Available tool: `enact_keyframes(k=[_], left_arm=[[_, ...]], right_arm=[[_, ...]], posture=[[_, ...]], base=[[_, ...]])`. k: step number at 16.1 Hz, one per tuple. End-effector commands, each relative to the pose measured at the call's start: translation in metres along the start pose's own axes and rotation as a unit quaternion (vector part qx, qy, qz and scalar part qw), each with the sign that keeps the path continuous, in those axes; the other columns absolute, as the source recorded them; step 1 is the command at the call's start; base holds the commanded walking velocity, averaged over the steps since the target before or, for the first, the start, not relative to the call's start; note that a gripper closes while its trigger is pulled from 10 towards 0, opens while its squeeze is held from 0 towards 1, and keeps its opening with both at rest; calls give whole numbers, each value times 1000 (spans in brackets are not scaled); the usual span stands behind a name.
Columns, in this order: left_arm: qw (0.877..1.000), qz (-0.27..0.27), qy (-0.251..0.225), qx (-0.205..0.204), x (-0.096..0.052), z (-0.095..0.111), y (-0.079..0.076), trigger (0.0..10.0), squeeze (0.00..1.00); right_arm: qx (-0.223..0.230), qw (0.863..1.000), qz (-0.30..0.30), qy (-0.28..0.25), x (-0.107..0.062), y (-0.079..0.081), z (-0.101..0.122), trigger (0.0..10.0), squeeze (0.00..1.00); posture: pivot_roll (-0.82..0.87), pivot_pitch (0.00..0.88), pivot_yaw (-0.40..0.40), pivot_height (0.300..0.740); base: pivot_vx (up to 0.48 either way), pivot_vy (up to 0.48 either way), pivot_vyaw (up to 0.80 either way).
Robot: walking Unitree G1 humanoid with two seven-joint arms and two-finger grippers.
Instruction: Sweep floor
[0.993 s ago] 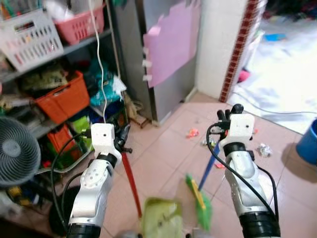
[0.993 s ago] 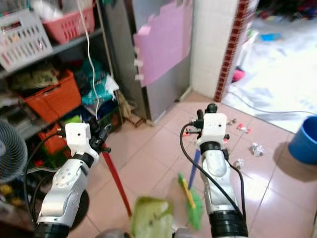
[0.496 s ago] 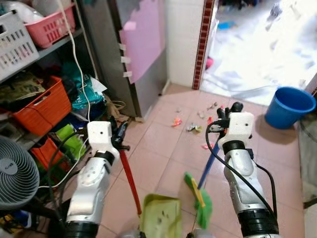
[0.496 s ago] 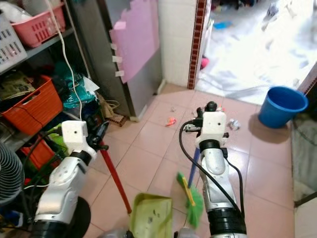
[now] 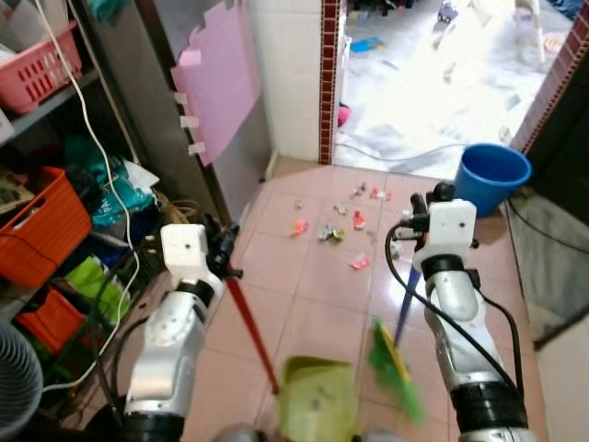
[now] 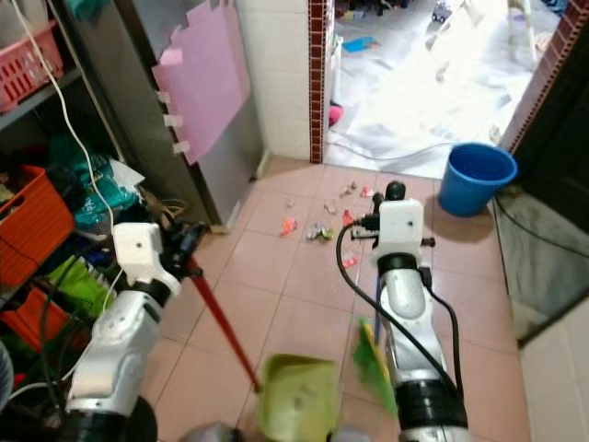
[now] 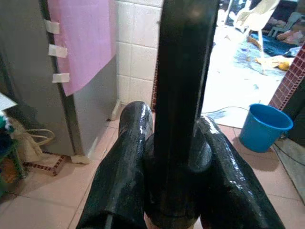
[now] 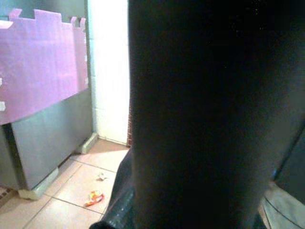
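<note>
My left gripper (image 5: 224, 250) is shut on the red handle (image 5: 250, 324) of a green dustpan (image 5: 318, 406), which hangs low in front of me. In the left wrist view its black fingers (image 7: 125, 162) clamp that handle (image 7: 183, 95), which looks dark there. Over on the other side, my right gripper (image 5: 415, 222) is shut on the blue handle (image 5: 405, 309) of a green broom (image 5: 396, 368). The broom head is blurred, just right of the dustpan. Several scraps of litter (image 5: 333, 231) lie on the pink tiles ahead, near the doorway. One wrapper (image 8: 95, 197) appears in the right wrist view.
A blue bucket (image 5: 492, 174) stands at the doorway's right. A grey cabinet with pink paper (image 5: 212, 83) and cluttered shelves with an orange crate (image 5: 32, 235) line the left. A black cable (image 5: 543, 226) crosses the floor at the right. Bright sheeting (image 5: 433, 101) lies beyond the doorway.
The whole view has swung right, so the doorway, litter and bucket now sit ahead. Both grippers keep their holds. The broom head has swung and blurred.
</note>
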State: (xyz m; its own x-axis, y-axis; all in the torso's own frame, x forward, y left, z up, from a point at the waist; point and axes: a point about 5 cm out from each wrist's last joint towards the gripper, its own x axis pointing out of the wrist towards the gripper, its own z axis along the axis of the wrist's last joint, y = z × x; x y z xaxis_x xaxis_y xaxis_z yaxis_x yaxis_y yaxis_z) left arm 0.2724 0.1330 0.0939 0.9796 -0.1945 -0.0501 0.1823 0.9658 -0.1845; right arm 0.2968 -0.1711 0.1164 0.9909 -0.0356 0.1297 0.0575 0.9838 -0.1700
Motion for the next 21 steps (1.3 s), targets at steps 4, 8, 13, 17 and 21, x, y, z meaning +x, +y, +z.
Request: enact_keyframes(k=[4,8,13,17,21], left_arm=[[999,21,-29,17,3,15,10,10000,0],[998,42,-30,34,1,15,14,10000,0],[998,44,-27,25,2,15,13,10000,0],[998,50,-33,25,4,18,13,10000,0],[997,58,-36,24,5,19,14,10000,0]], right_arm=[[7,1000,12,-22,2,10,9,10000,0],[-4,1000,14,-26,4,10,11,10000,0],[-17,999,16,-35,5,10,14,10000,0],[-24,999,16,-42,9,9,16,10000,0],[-41,998,6,-49,9,7,17,10000,0]], posture=[[-47,0,69,740],[-43,0,66,740],[-42,0,63,740],[-42,0,61,740],[-44,0,57,740]], base=[[423,0,-719],[433,0,0],[480,0,-288],[475,0,0],[379,236,0]])
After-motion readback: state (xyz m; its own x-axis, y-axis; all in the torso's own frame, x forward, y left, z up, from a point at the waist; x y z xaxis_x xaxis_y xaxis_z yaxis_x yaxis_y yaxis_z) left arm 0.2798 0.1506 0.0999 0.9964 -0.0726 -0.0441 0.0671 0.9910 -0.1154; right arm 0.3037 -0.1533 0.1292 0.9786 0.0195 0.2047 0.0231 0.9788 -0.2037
